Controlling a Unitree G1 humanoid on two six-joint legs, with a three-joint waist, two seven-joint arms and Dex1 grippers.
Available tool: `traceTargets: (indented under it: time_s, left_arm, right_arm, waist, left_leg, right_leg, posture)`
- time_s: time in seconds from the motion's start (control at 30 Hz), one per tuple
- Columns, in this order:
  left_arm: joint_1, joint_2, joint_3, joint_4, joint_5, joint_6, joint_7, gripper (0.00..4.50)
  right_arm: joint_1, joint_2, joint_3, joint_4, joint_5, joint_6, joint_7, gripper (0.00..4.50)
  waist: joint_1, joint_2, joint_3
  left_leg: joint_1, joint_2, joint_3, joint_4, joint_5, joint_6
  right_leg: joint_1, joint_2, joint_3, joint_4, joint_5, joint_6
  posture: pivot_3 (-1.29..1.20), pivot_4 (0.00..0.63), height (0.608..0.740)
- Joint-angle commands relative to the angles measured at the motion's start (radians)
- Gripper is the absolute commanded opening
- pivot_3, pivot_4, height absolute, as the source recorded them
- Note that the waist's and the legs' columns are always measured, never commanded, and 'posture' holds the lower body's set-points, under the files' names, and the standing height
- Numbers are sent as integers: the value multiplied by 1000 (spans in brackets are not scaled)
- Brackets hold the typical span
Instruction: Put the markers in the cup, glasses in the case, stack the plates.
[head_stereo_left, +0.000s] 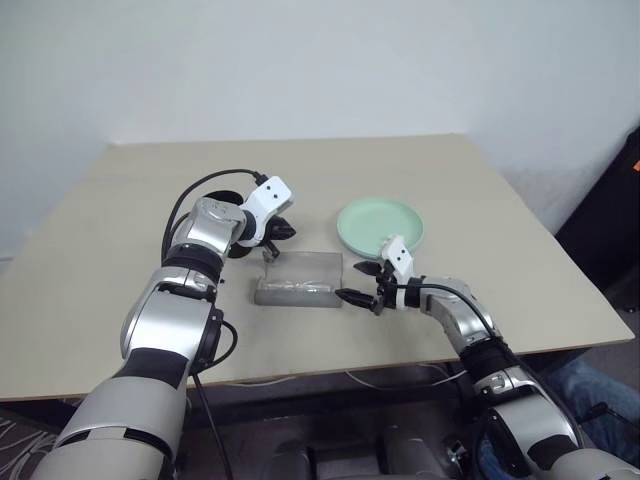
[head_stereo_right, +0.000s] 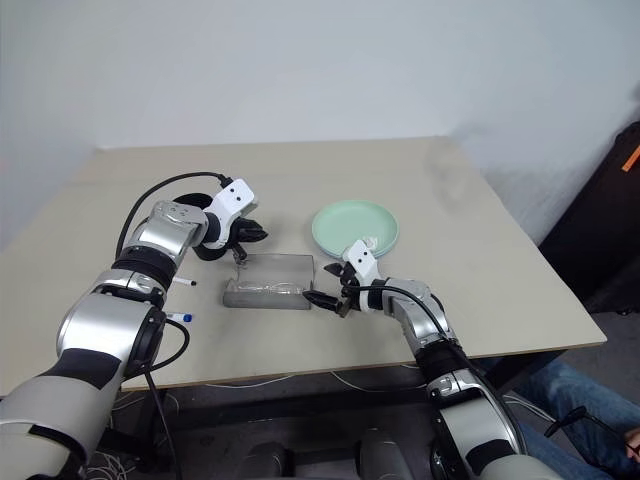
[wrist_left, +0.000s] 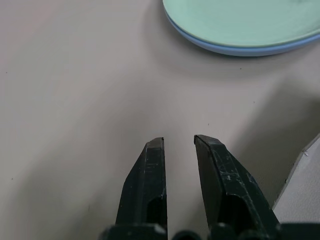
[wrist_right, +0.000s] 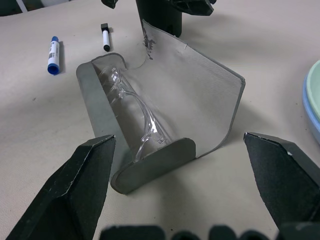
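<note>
The plates (wrist_left: 240, 30) are already stacked: the mint green one sits on the light blue one, whose rim shows beneath it, just beyond the case on the right arm's side. The glasses (wrist_right: 135, 112) lie inside the case (wrist_right: 165, 100), but its flap stands open, so that part looks nearly done, with closing perhaps left. The markers are not yet in the cup (head_stereo_right: 212, 245): the black-capped one (wrist_right: 105, 37) and the blue-capped one (wrist_right: 52, 55) lie on the tabletop (head_stereo_left: 480, 180), a little past the case on the left arm's side, near the cup.

The left claw (wrist_left: 179, 145) hovers by the far edge of the case's flap, its fingers nearly pressed together with nothing between them. The right claw (wrist_right: 180, 150) is spread wide, facing the near end of the case, gripping nothing.
</note>
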Motion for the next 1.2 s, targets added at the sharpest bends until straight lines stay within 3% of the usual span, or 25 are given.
traceTargets:
  time_s: [0.03,0.63,0.7,0.77,1.2]
  left_arm:
    - [-48,3,10,-13,0,-15,2,888]
    - [-48,3,10,-13,0,-16,2,888]
    - [-2,42,-72,-45,30,-86,-279,888]
    - [25,66,-113,-67,40,-131,-433,888]
    - [32,83,-111,-88,42,-147,-468,888]
  right_arm:
    - [-32,1,-10,-18,4,-19,6,4452]
    - [-32,1,-10,-18,4,-19,6,4452]
    - [-32,0,-16,-19,3,-23,-4,4452]
    - [-31,0,-19,-20,3,-25,-9,4452]
    - [-33,5,-17,-16,3,-29,-11,4452]
  waist:
    - [0,0,0]
    - [0,0,0]
    - [0,0,0]
    - [-2,0,0]
    - [-4,0,0]
  left_leg:
    - [0,0,0,0,0,0]
    - [0,0,0,0,0,0]
    - [0,0,0,0,0,0]
    - [0,0,0,0,0,0]
    - [0,0,1,2,0,0]
  right_leg:
    - [0,0,0,0,0,0]
    - [0,0,0,0,0,0]
    - [0,0,0,0,0,0]
    - [0,0,0,0,0,0]
    - [1,0,2,1,0,0]
  posture:
    - [0,0,740]
    - [0,0,740]
    - [0,0,740]
    - [0,0,740]
    - [0,0,740]
